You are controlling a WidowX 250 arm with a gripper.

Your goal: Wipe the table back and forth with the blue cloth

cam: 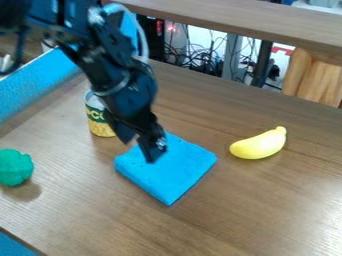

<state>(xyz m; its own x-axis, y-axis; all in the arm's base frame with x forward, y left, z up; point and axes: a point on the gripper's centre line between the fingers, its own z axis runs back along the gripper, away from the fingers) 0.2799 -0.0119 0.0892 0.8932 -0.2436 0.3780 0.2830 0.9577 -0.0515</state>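
The black gripper (138,151) hangs over the upper left part of a flat blue cloth-like square (170,172), its two fingers apart, with blue visible between them. Whether the fingertips touch the square I cannot tell. Just left of and behind the gripper stands a can (100,120) with a yellow and green label, partly hidden by the arm. A yellow banana (260,144) lies to the right of the blue square. At the left edge sits a green, lumpy object (15,167).
The wooden table (267,200) carries these things. A blue raised border (33,85) runs along the upper left. Behind the table's far edge are cables (204,60) and a dark post. A wooden shelf (267,22) crosses the top right.
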